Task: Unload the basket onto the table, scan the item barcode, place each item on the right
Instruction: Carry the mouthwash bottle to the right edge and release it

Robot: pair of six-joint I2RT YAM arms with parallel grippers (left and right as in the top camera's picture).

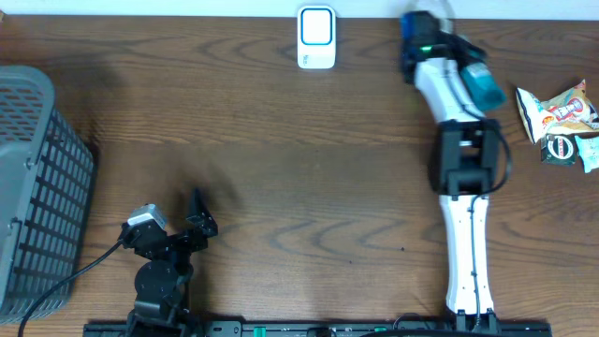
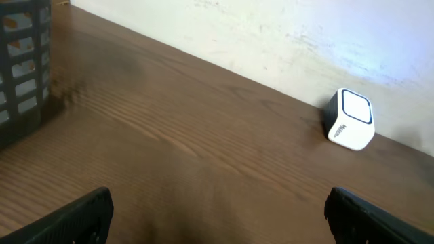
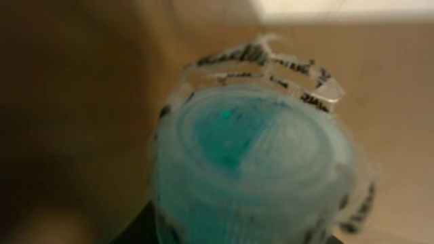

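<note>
The scanner (image 1: 316, 37) - a small white box with a blue-framed window - sits at the top centre of the overhead frame, against the far edge of the wooden tabletop (image 1: 309, 168). In the left wrist view it stands at the right of the frame, close to the pale wall.

The right arm (image 1: 463, 131) reaches from the bottom edge up into the upper right of the overhead frame. The item, a teal-capped container (image 3: 251, 169), fills the right wrist view. A torn clear seal with black lettering rings its lid, and the shot is too blurred to read any label or barcode. The right jaws appear clamped on it, though only a sliver of dark finger shows at the bottom of that frame. From overhead a teal shape beside the arm's upper end, right of the scanner and apart from it, seems to be the same container.

The left arm (image 1: 159, 262) sits folded at the lower left. The left jaws stand wide apart with nothing between them - the dark fingers (image 2: 74, 217) show at the bottom corners of the left wrist view, bare wood in the gap.

A grey slatted basket (image 1: 37, 187) occupies the left edge, and a few snack packets (image 1: 562, 122) lie at the right edge.
</note>
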